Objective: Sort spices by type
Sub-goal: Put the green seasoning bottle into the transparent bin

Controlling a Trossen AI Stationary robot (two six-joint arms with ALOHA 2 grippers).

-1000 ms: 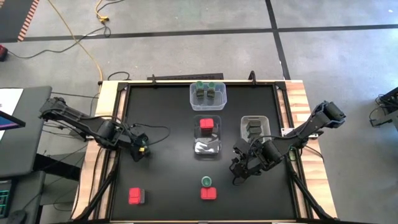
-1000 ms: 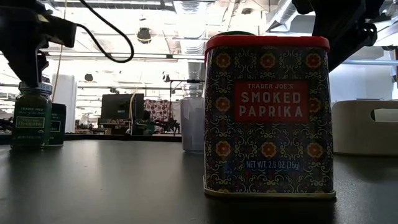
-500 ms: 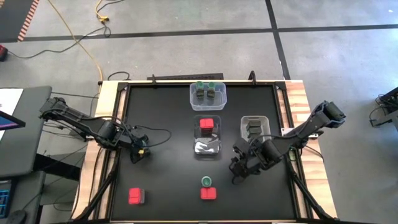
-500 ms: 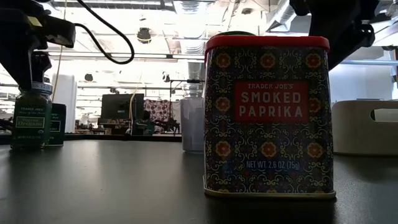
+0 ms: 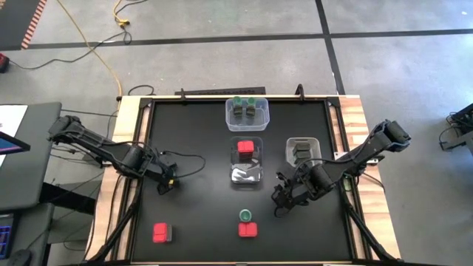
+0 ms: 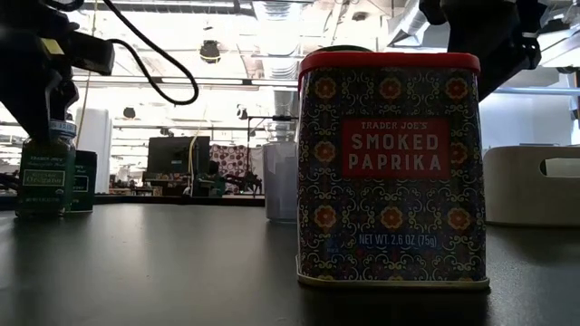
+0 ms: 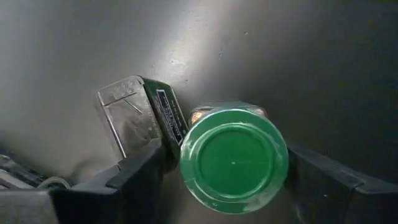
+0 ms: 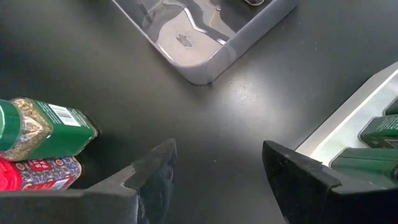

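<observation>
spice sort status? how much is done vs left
Done: green-lidded jars in the top tub, a red tin in the middle tub, dark tins in the right tub.
In hand: left pincer straddles a green-lidded jar, not lifted. Right pincer open, empty.
Left: smoked paprika tin, green jar, red tin.

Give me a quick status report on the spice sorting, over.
Left claw straddling green-lid jar, not yet clamped. Right claw open, empty, above bare table near center tub. Dark tin stands beside jar, crowding the grasp.
</observation>
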